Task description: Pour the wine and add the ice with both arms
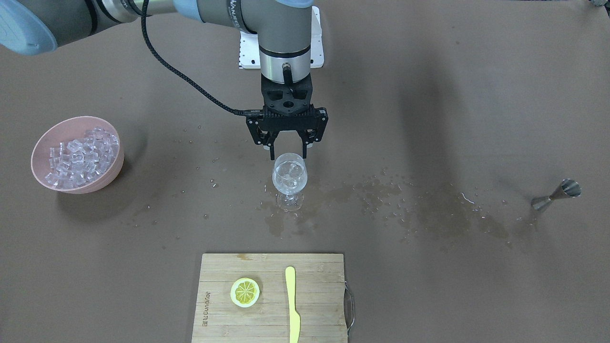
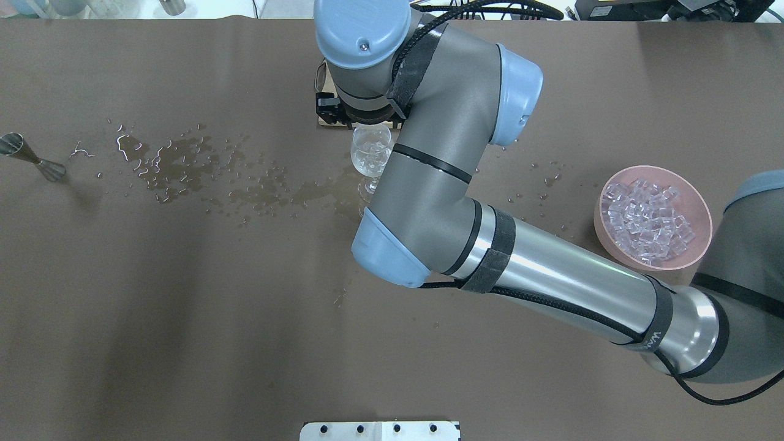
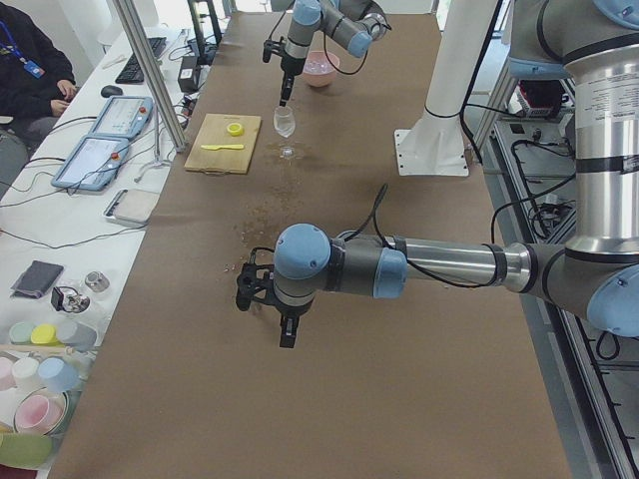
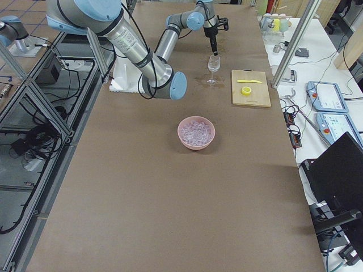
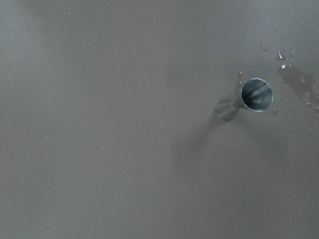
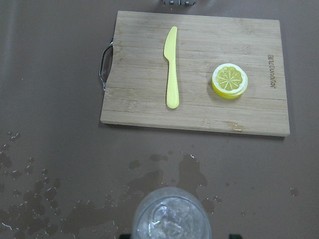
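Observation:
A clear wine glass (image 1: 289,178) stands mid-table with a few ice cubes (image 1: 288,170) in it; I cannot make out the wine in it. My right gripper (image 1: 288,153) hangs open and empty just above the glass rim, one finger on each side. The right wrist view shows the glass (image 6: 172,219) from above. More ice (image 1: 81,155) fills a pink bowl (image 1: 108,180). My left gripper (image 3: 287,334) shows only in the exterior left view, over the table near a steel jigger (image 5: 246,99); I cannot tell whether it is open or shut.
Spilled clear liquid (image 1: 405,205) is spread over the table between the glass and the jigger (image 1: 557,194). A wooden cutting board (image 1: 319,305) holds a lemon slice (image 1: 245,292) and a yellow knife (image 1: 292,305). A white pedestal base (image 3: 431,150) stands behind the glass.

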`<control>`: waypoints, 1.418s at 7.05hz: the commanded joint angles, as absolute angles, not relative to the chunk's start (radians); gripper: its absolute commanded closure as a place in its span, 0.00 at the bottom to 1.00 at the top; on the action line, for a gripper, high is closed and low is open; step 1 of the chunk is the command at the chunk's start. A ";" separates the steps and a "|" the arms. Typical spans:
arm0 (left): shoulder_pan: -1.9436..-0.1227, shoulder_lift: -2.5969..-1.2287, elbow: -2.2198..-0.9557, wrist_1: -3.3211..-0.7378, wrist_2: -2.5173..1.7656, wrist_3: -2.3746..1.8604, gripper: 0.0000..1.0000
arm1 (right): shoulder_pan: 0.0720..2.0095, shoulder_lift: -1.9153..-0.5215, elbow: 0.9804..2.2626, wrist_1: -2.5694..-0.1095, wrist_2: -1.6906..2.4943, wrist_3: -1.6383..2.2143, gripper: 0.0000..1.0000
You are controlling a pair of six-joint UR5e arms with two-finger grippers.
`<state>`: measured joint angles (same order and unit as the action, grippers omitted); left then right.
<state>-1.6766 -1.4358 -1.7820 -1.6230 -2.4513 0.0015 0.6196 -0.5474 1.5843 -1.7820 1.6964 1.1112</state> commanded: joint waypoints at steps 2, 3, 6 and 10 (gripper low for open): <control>-1.677 -1.436 -1.781 -1.618 -2.448 -0.009 0.02 | 0.661 -0.551 1.598 -1.781 1.739 1.085 0.00; -1.675 -1.436 -1.781 -1.618 -2.441 -0.035 0.02 | 0.739 -0.567 1.600 -1.779 1.844 1.022 0.00; -1.672 -1.439 -1.781 -1.614 -2.404 -0.063 0.02 | 1.056 -0.966 1.754 -1.618 2.196 0.617 0.00; -1.658 -1.437 -1.781 -1.615 -2.345 -0.057 0.02 | 1.386 -1.395 1.724 -1.597 2.368 0.039 0.00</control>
<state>-1.6590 -1.4376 -1.7810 -1.6147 -2.3480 -0.0581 1.2986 -1.2636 1.7399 -1.6016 2.3396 0.1772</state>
